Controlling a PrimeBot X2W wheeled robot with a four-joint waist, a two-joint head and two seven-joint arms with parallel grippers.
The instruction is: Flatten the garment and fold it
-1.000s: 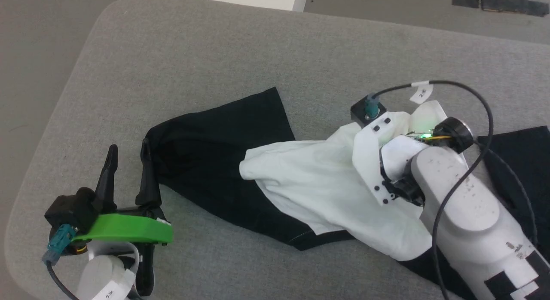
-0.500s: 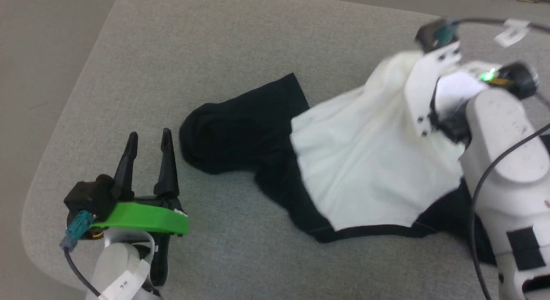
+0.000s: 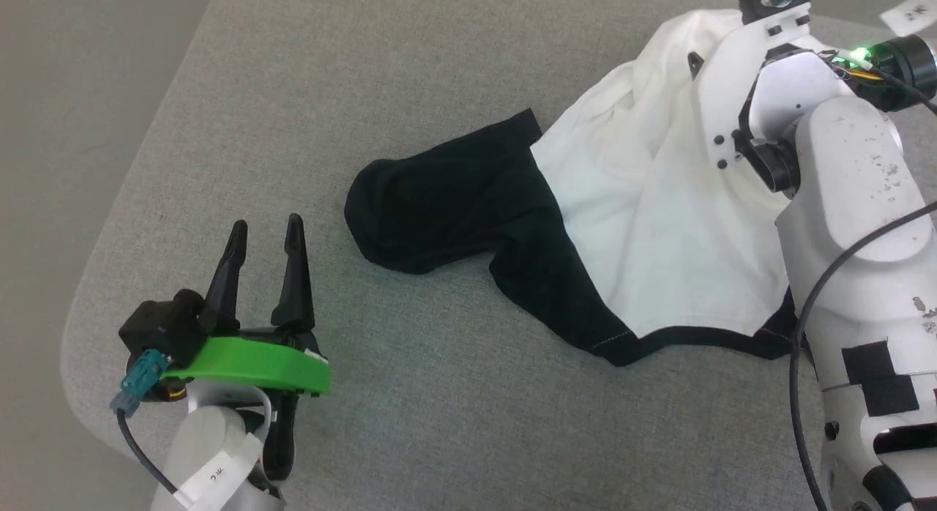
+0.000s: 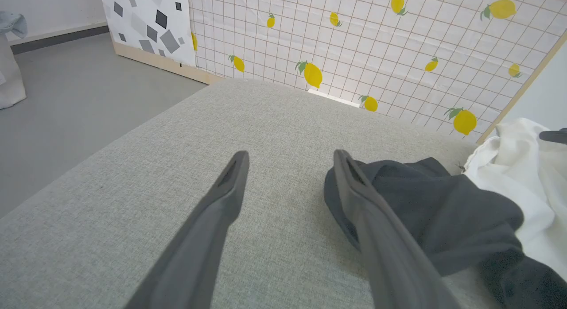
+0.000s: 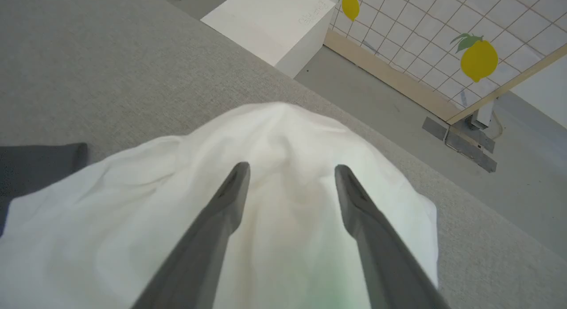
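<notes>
The garment lies on the grey padded table, its white body panel (image 3: 659, 225) bunched up toward the far right and one black sleeve (image 3: 446, 196) stretched out to the left. A black hem (image 3: 695, 337) runs along its near edge. My left gripper (image 3: 266, 224) stands open at the lower left, apart from the sleeve. In the left wrist view that gripper (image 4: 290, 154) has bare table between its fingers, and the black sleeve (image 4: 425, 202) lies just to the right. My right gripper (image 5: 290, 167) is open over the white cloth (image 5: 110, 211). In the head view the right wrist (image 3: 776, 72) hides those fingers.
The grey padded table (image 3: 439, 72) has a rounded corner at the lower left, with floor (image 3: 73, 94) beyond it. A lemon-patterned screen (image 4: 376, 48) stands past the far edge, and a white box (image 5: 270, 25) sits on the floor there. The right forearm (image 3: 856, 277) crosses the garment's right side.
The head camera has shifted. My right arm has reached farther away and drawn the white panel with it, spreading the cloth. The sleeve end now lies farther from my left gripper.
</notes>
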